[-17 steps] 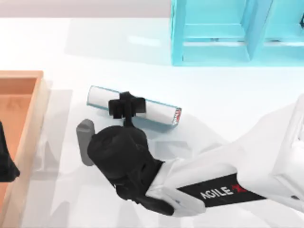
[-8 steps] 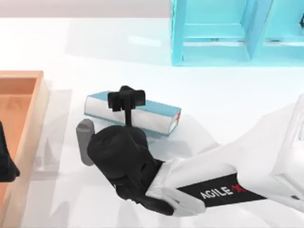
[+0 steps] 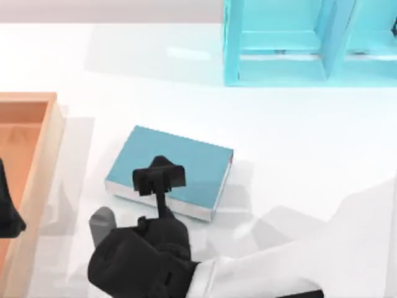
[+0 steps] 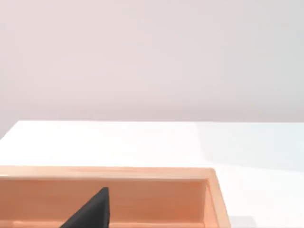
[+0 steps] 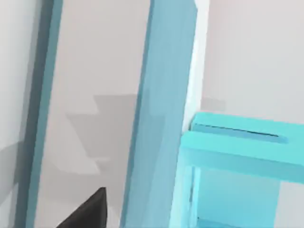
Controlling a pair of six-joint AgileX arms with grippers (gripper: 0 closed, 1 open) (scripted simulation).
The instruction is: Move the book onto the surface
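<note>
The teal-blue book (image 3: 189, 158) lies cover-up, low over the white surface (image 3: 298, 136), left of the table's middle. Its white page edges face the near side. My right gripper (image 3: 158, 177) reaches in from the near side over the book's near half and is shut on it. In the right wrist view the pale page edge (image 5: 90, 71) runs close in front of the camera between teal cover edges. My left gripper (image 3: 7, 214) stays parked at the far left over the tray.
An orange-brown wooden tray (image 3: 46, 136) stands at the left edge, and its rim (image 4: 142, 173) shows in the left wrist view. A turquoise shelf unit (image 3: 279, 68) stands at the back right and appears beyond the book (image 5: 237, 142).
The book has turned from standing on its edge to flat, cover up, and come toward the near side. My right arm has drawn back and down with it.
</note>
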